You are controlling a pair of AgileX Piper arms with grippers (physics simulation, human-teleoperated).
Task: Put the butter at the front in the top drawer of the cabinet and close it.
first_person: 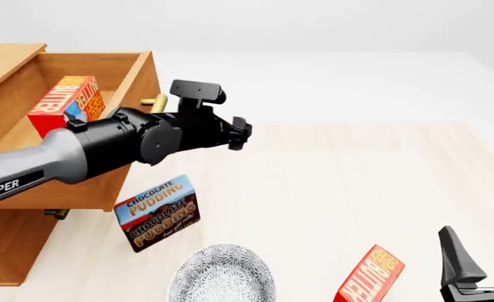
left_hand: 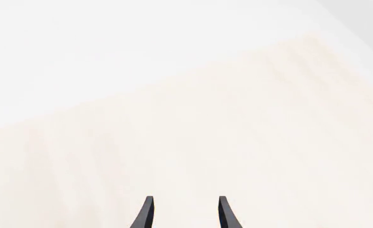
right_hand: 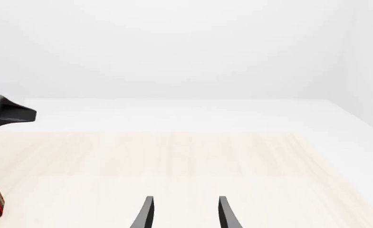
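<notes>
Inside, the boxy red butter (first_person: 65,104) takes up only part of the wooden top drawer (first_person: 138,72).

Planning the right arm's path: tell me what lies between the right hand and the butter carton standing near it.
Nothing: in the front view only bare table separates the right hand from the butter carton standing to its left.

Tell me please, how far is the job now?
Done: one butter lies in the open top drawer of the cabinet. In hand: nothing; the left gripper hangs empty beside the drawer front. Left: close the drawer. The right gripper is open.
</notes>
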